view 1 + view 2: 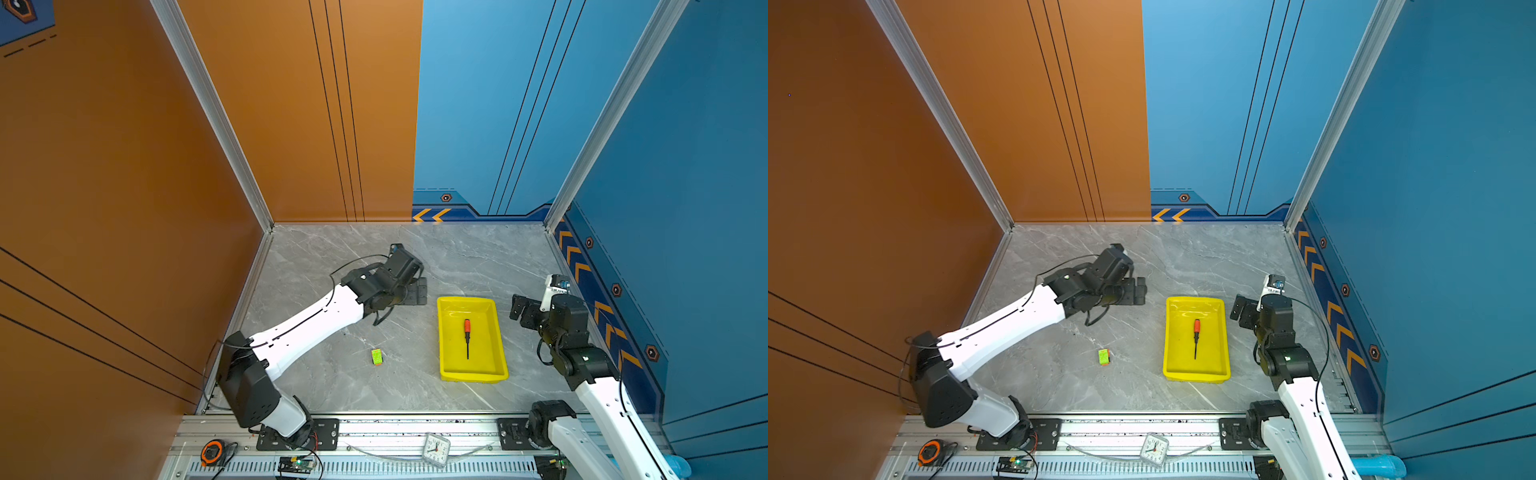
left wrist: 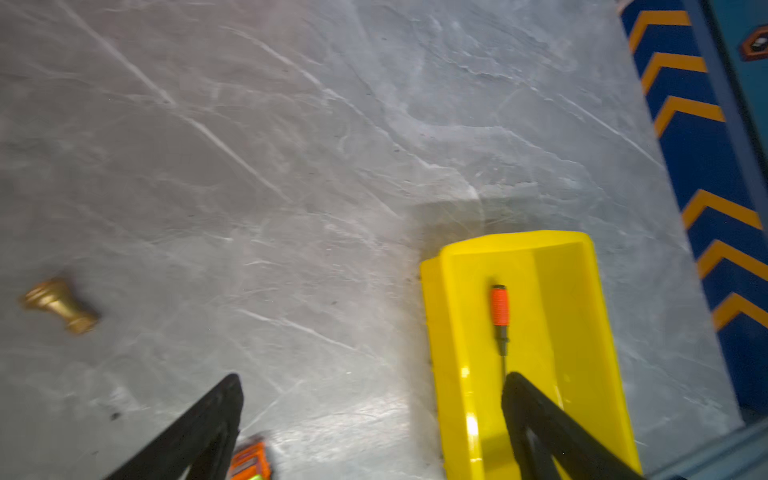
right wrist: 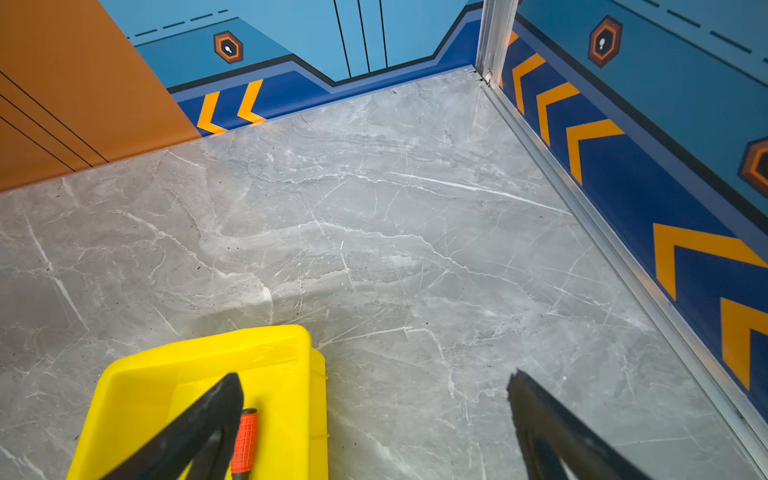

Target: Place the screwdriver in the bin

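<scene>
Small screwdriver (image 1: 467,336), orange-red handle and thin black shaft, is found lying flat inside the shallow yellow plastic bin (image 1: 473,376), handle toward the far end. Left gripper (image 1: 419,291), left of the bin's far corner, is spread wide and empty; right gripper (image 1: 523,311), right of the bin, likewise. Placement is judged done; only a retreat clear of the rim is called for.

The gray marble tabletop (image 1: 478,257) carries the yellow bin (image 1: 484,345), a small green block (image 1: 377,356) apart to its left, and a brass knob (image 2: 60,305).
</scene>
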Controlling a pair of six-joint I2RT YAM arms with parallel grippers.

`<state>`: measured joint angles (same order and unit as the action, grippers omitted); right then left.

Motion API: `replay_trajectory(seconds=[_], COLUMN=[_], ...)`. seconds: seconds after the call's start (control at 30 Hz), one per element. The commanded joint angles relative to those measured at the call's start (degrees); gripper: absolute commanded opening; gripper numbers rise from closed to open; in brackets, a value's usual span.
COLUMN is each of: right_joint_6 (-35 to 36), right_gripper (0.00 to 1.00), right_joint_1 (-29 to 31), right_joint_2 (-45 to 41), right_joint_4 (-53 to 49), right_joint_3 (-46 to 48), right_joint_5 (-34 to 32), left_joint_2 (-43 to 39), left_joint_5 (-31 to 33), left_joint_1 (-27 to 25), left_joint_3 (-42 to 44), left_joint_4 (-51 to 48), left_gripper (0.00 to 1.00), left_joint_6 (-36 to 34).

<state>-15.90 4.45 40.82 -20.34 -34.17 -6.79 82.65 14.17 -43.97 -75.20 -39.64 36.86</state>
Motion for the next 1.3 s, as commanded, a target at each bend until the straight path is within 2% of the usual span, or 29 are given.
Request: replay_trajectory(seconds=[0.0,0.13,0.2,0.3,0.47,0.57,0.7,0.9,1.03,1.27], right_joint_6=[-1.5,-1.8,-2.0,-2.5,-0.1,4.8,5.0,7.2,8.6,11.0], right_gripper=[1.00,1.00,1.00,1.00,1.00,1.00,1.00,1.00,1.00,1.00], right_joint_1=[-0.7,-1.2,-1.4,-1.9,-2.1,-2.4,-2.4,-2.5,-2.6,-2.7], right_joint_2=[1.5,2.4,2.8,3.8,3.5,2.9,4.4,13.9,21.3,31.8], right_joint_4=[1.8,5.5,7.5,9.7,15.7,26.7,33.4,44.0,51.1,64.2], right_joint_3=[0.5,2.0,3.3,5.0,8.9,14.7,18.1,19.8,19.6,17.9], right_joint_5=[-1.9,-3.1,-4.8,-7.8,-13.0,-7.1,-7.5,-5.6,-4.6,-2.8], left_joint_2=[-10.0,-23.4,-29.3,-35.7,-43.3,-46.2,-44.0,-37.2,-30.1,-16.5], left_joint_5=[7.4,13.6,15.7,20.4,22.2,21.6,17.5,12.1,11.4,6.8], left_joint_1=[3.9,9.7,14.2,20.7,27.9,30.6,34.1,36.8,37.5,39.8], left_joint_3=[9.0,21.0,26.0,32.5,43.1,49.6,55.4,62.8,63.7,61.4], left_joint_4=[-1.0,1.7,2.7,3.7,12.1,21.9,35.3,56.3,65.2,78.8], left_gripper=[0.98,0.98,0.98,0.98,0.98,0.98,0.98,0.98,0.98,0.98], left_joint_6=[-6.4,-10.1,-11.5,-9.7,-13.4,-18.3,-24.6,-30.4,-34.1,-35.6])
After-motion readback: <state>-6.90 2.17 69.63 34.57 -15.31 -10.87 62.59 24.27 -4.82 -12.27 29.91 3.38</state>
